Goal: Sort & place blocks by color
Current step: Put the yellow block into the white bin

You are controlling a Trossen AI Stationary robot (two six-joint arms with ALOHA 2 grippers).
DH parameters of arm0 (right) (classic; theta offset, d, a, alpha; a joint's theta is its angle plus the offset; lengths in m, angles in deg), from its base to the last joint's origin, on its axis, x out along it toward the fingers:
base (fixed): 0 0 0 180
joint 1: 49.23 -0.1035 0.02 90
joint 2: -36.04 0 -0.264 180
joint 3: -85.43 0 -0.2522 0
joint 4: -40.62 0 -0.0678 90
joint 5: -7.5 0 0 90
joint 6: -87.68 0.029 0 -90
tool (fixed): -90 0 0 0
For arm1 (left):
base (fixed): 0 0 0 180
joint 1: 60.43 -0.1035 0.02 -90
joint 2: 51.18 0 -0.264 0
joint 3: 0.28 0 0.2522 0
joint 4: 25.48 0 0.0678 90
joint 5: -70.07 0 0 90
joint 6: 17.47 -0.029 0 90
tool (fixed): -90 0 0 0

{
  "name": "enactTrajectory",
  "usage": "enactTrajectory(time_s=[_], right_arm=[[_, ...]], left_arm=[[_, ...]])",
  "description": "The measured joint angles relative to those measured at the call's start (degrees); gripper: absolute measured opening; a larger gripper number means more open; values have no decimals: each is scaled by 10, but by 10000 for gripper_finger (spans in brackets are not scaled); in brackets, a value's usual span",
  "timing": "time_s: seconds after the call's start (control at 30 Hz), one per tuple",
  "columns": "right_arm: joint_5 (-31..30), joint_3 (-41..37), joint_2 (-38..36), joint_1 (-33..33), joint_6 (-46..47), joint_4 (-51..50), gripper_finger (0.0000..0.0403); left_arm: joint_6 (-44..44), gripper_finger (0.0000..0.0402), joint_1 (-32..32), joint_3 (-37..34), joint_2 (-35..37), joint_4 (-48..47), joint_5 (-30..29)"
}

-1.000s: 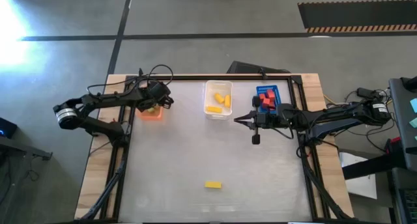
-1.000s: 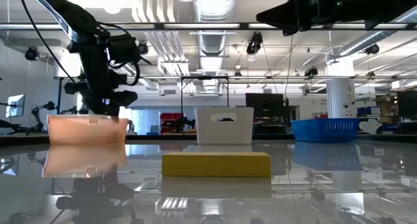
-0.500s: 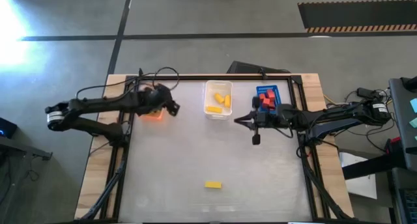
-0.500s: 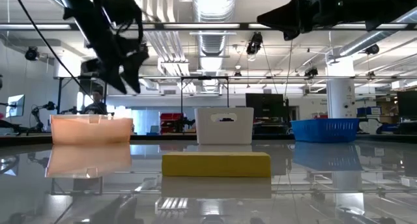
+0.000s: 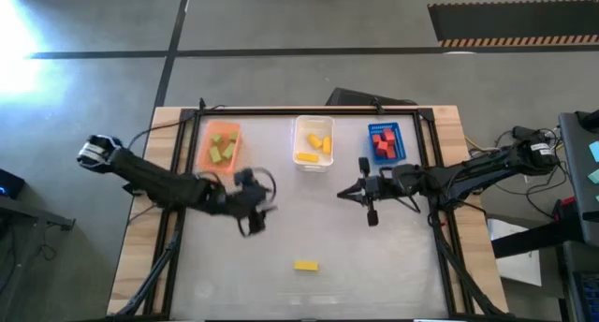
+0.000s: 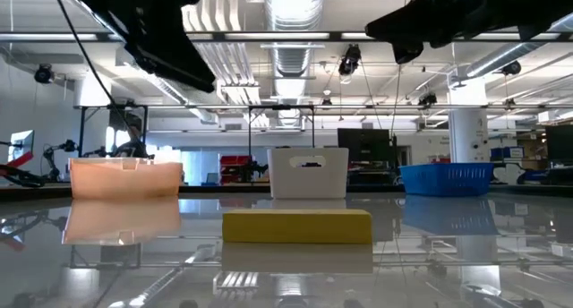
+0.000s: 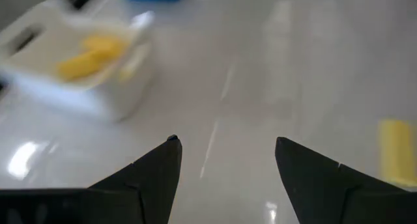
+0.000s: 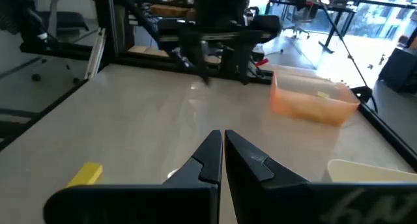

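Brick, small, yellow and rectangular [image 5: 306, 265], lies alone on the pale glossy worktop [image 5: 309, 219], its long axis running across from the left arm's side to the right arm's, flat on a broad face. It sits well apart from the white plastic bin [image 5: 314, 143], on the side away from the worktop's far edge, with open surface all around it and nothing in the way.

The white bin holds more yellow bricks [image 5: 314, 150]. To one side of it stands the orange translucent bin [image 5: 219, 146] with light green bricks [image 5: 222, 150]; to the other, the blue basket [image 5: 385, 141] with red bricks [image 5: 383, 145].

The left gripper [image 5: 251, 212] hangs above the worktop between the orange bin and the lone yellow brick, fingers spread and holding nothing. The right gripper [image 5: 372, 211] hovers just out from the blue basket, fingers pressed together, empty.
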Motion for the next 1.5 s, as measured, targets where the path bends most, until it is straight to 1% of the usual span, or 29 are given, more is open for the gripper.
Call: enactTrajectory(time_s=[0.13,0.23,0.37,0.57,0.63,0.7,0.83,1.03,1.2,1.33,1.43,1.5], right_arm=[[-63,0,9,-31,0,1,9],[-91,0,17,-47,0,4,9],[-94,0,31,-58,0,19,9],[-93,0,53,-61,-1,55,9],[-93,0,60,-61,-1,58,9],[-93,0,68,-62,-1,63,9],[-92,0,83,-63,1,65,9],[-92,0,91,-63,7,65,9],[-92,0,88,-63,7,65,9],[-93,3,87,-63,3,65,9],[-107,22,87,-63,-6,63,9],[-122,45,87,-63,-34,64,9]], left_arm=[[-35,231,53,7,-68,109,0],[-63,231,79,29,-126,156,5],[-80,231,102,73,-204,159,13],[-58,231,113,131,-295,176,93],[-45,231,113,139,-316,201,110],[-44,229,113,140,-335,229,112],[-45,214,113,129,-355,286,120],[-47,197,110,117,-364,290,125],[-44,196,109,84,-364,314,125],[-31,196,109,76,-364,330,125],[-29,202,109,76,-364,330,124],[-30,211,109,76,-364,330,123]])
